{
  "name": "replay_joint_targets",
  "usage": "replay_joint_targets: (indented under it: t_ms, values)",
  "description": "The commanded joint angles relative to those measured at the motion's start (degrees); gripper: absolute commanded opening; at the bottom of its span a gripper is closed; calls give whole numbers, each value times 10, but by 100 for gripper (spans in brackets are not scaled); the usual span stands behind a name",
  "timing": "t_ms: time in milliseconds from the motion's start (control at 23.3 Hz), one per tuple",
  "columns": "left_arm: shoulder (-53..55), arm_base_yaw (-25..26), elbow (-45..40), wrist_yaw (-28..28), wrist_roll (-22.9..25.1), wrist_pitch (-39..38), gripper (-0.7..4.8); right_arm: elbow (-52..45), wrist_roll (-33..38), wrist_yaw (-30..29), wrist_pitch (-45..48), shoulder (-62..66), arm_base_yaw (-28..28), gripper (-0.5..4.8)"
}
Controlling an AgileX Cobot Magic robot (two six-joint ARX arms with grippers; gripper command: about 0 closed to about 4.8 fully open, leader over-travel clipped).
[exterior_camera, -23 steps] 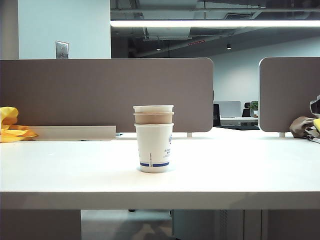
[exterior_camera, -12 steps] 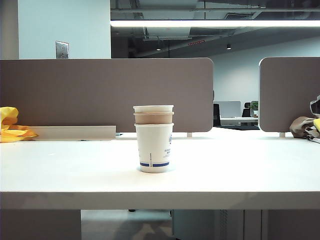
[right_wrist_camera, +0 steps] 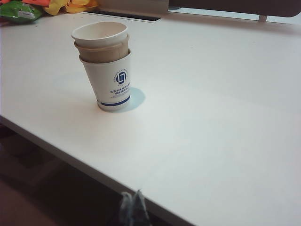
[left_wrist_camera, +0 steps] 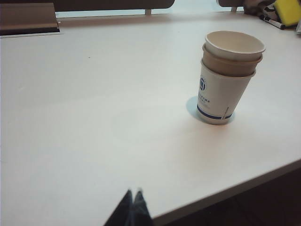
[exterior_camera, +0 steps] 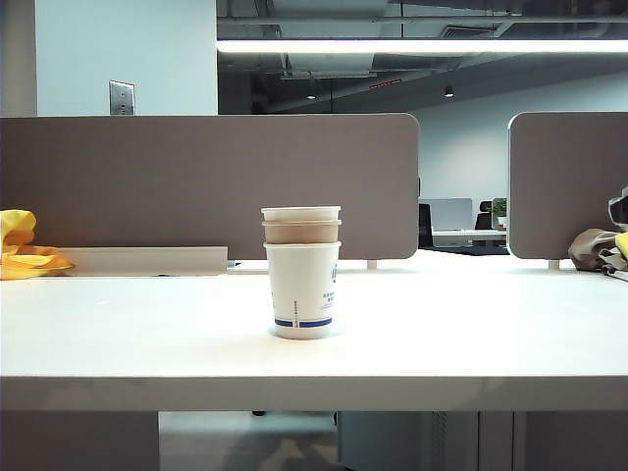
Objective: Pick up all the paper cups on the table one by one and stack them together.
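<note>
white bench (exterior_camera: 471,334), grey partitions (exterior_camera: 206,182) | stacked paper cups (exterior_camera: 302,275), blue round logo, print unreadable | left gripper (left_wrist_camera: 132,194) and right gripper (right_wrist_camera: 131,196) fingers pinched together, empty, near edge

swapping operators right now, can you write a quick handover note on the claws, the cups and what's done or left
Left claw: shut, empty, hanging just past the front edge of the wide white table, well back from the cups.
Right claw: shut, empty, likewise off the table's front edge.
Cups: all three nested upright in one stack mid-table: white tapered paper cup with blue band and logo at the bottom, plain brown paper cup inside it, second white paper cup on top.
Done: stacking looks complete; no loose cup in any view.
Left: nothing apparent.
</note>
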Motion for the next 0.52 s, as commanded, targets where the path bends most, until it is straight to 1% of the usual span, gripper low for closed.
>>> replay_joint_targets:
  t_ms: [43,300,386,429,472,515]
  values:
    - [0,1,1,-2,4,-5,-5,-4,-2,1,2,0,0,-5]
    - [0,4,1,-1,4,-5,-5,-4,-2,-4,4,-2,-6,-5]
    - [0,36,1,16,4,-4,-5,-4,-2,-40,8,-2,-54,-5]
    - [0,75,1,24,4,-3,-5,-4,-2,-54,10,-2,-104,-5]
    - [0,103,1,24,4,-2,-5,-4,-2,-56,10,-2,-140,-5]
    - [0,150,1,24,4,-2,-5,-4,-2,-56,10,-2,-199,-5]
